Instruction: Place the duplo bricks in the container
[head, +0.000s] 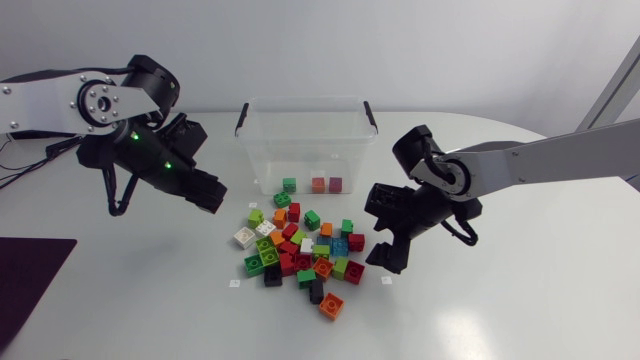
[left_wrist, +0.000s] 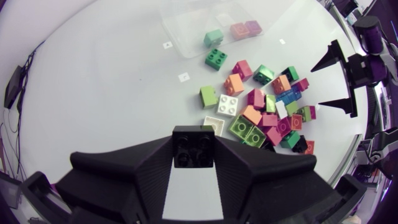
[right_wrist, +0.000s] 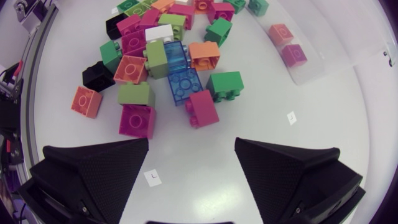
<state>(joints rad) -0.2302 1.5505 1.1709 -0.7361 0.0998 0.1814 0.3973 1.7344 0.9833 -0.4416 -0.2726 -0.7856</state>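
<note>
My left gripper (head: 210, 192) hangs above the table left of the pile, shut on a black duplo brick (left_wrist: 193, 146) that sits between its fingertips. A heap of duplo bricks (head: 300, 250) in many colours lies in front of the clear plastic container (head: 305, 102). Inside the container lie a green brick (head: 289, 184), an orange one (head: 318, 184) and a purple one (head: 335, 184). My right gripper (head: 383, 228) stands open at the pile's right edge, nothing between its fingers; just ahead of it are a magenta brick (right_wrist: 203, 108) and a blue brick (right_wrist: 182, 81).
A dark green brick (head: 282, 199) lies alone just in front of the container. Small white paper tags (head: 234, 283) (head: 387, 280) lie on the table near the pile. A dark mat (head: 30, 270) covers the front left corner.
</note>
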